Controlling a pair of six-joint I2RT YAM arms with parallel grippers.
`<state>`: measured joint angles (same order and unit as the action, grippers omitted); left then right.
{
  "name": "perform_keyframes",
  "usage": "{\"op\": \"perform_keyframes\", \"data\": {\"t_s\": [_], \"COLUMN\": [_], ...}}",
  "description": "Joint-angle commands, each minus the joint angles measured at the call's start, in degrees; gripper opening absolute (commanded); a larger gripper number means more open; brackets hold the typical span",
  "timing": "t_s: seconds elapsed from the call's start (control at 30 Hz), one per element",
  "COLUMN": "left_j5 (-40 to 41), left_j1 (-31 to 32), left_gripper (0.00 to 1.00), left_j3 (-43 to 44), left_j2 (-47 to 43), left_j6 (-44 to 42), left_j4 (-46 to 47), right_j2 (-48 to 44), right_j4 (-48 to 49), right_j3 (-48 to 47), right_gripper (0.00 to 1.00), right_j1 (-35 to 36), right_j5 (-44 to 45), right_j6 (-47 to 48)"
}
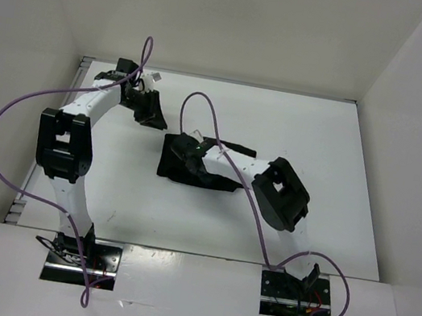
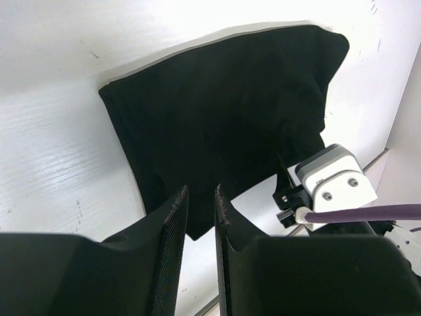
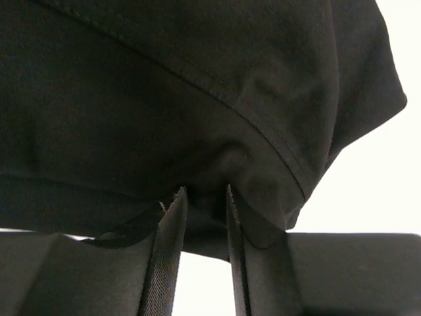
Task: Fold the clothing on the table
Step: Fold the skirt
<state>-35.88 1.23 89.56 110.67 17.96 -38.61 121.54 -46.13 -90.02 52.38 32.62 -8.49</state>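
White walls [image 1: 219, 20] stand on 3 sides, well apart from the clothing; the table [image 1: 264, 225] lies under the clothing and runs out bare on all sides of it.

2 arms: the left arm [image 1: 77, 126] arches up on the clothing's left, its wrist past the clothing's far left corner; the right arm [image 1: 283, 191] reaches in from the clothing's right, its forearm crossing over the clothing's right part.

The clothing [image 1: 170, 166] is 1 black garment, lying about mid-table in a rough rectangle; in the left wrist view [image 2: 223, 112] it is mostly flat with soft creases and 1 rounded corner; in the right wrist view [image 3: 197, 85] it fills most of the picture, with a stitched hem running across and a pucker right at the fingertips.

The left gripper [image 1: 153, 115] is near the clothing's far left corner, not touching it; close up [image 2: 200, 191] the jaws are a narrow slit apart with nothing between them.

The right gripper [image 1: 191, 154] is on top of the clothing, left of its middle; close up [image 3: 204, 191] the jaws are narrow, still closing over the cloth, which is bunched at the tips.

A white block [image 2: 335, 178] on the right arm's wrist sits at the clothing's edge.

2 purple cables [image 1: 0, 145] loop off the arms, 1 arcing above the clothing.
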Motion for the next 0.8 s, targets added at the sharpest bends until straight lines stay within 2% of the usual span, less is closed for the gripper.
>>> {"op": "perform_keyframes", "data": {"t_s": [0.0, 0.03, 0.13, 0.17, 0.23, 0.5, 0.7, 0.77], "left_j5": [-1.56, -1.56, -1.56, -1.56, -1.56, -2.09, -2.09, -2.09], "left_j1": [-0.36, -0.36, -0.88, -0.88, -0.88, -1.41, -1.41, -1.41], "left_gripper": [0.30, 0.30, 0.30, 0.30, 0.30, 0.30, 0.30, 0.30], "left_j3": [-0.44, -0.44, -0.96, -0.97, -0.97, -2.02, -1.49, -1.49], "left_j2": [-3.01, -3.01, -3.01, -3.53, -3.53, -3.53, -2.39, -2.39], "left_j6": [-1.26, -1.26, -1.26, -1.26, -1.26, -1.26, -1.26, -1.26], "left_j4": [0.11, 0.11, 0.11, 0.11, 0.11, 0.64, 0.64, 0.64], "right_j2": [1.59, 1.60, 2.21, 2.21, 2.21, -9.20, -10.44, -10.44], "right_j4": [3.33, 3.33, 3.94, 3.94, 3.94, -0.37, -4.76, -4.76], "right_j3": [-2.79, -2.79, -3.32, -3.32, -3.32, -5.52, -1.66, 0.63], "right_gripper": [0.35, 0.35, 0.19, 0.08, 0.01, 0.00, 0.00, 0.00], "right_j1": [0.44, 0.44, 0.44, 0.44, 0.44, 0.44, 0.44, 0.44], "right_j5": [2.36, 2.36, 1.31, 1.30, 1.30, -2.20, -5.10, -8.96], "right_j6": [0.76, 0.76, 1.28, 1.28, 1.28, -1.35, -1.35, -1.35]}}
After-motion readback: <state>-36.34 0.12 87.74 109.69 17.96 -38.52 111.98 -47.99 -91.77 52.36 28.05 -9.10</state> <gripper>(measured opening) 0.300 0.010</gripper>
